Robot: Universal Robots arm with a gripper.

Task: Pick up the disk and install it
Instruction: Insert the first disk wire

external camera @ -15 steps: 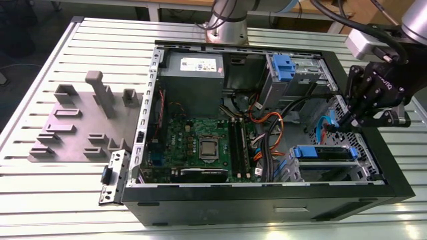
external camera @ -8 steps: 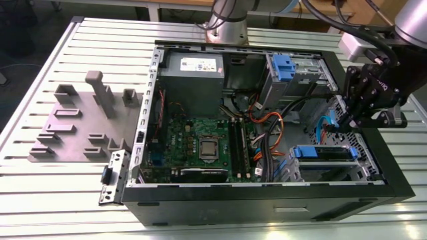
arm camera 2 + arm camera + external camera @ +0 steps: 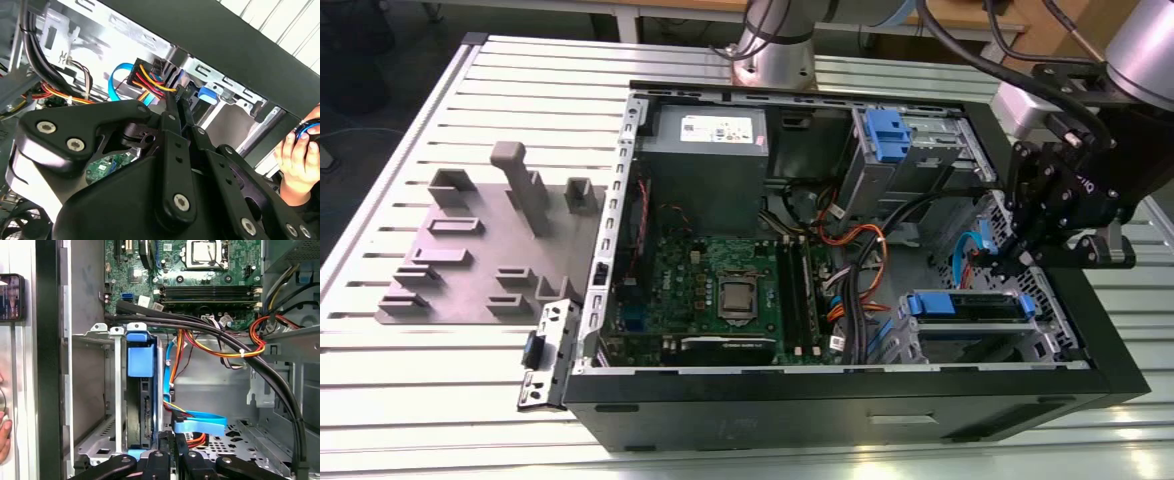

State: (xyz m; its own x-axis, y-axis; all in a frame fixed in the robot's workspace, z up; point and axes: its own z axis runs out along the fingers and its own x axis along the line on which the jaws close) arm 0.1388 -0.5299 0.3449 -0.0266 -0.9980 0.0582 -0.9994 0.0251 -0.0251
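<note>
The disk (image 3: 967, 305) sits in the drive cage in the near right corner of the open computer case (image 3: 854, 395). Its blue carrier bracket faces up. In the first wrist view the disk (image 3: 138, 390) stands on edge in the cage, blue bracket toward the motherboard. My gripper (image 3: 1003, 262) hangs inside the case just past the disk, by the case wall on the exterior view's right. Its black fingers (image 3: 165, 452) are nearly closed and most likely hold a cable or connector. My gripper (image 3: 173, 440) is beside the disk, apart from it, with a flat blue data cable (image 3: 200, 422) just ahead of its tips. In the second wrist view my gripper (image 3: 175, 97) points at a bundle of coloured wires.
The case holds a grey power supply (image 3: 707, 140), a green motherboard (image 3: 734, 290), orange and yellow wire bundles (image 3: 854, 245) and a second blue bracket (image 3: 887, 135) at the far side. A grey moulded fixture (image 3: 480, 240) lies on the slatted table. A person's hand (image 3: 300, 155) is outside the case wall.
</note>
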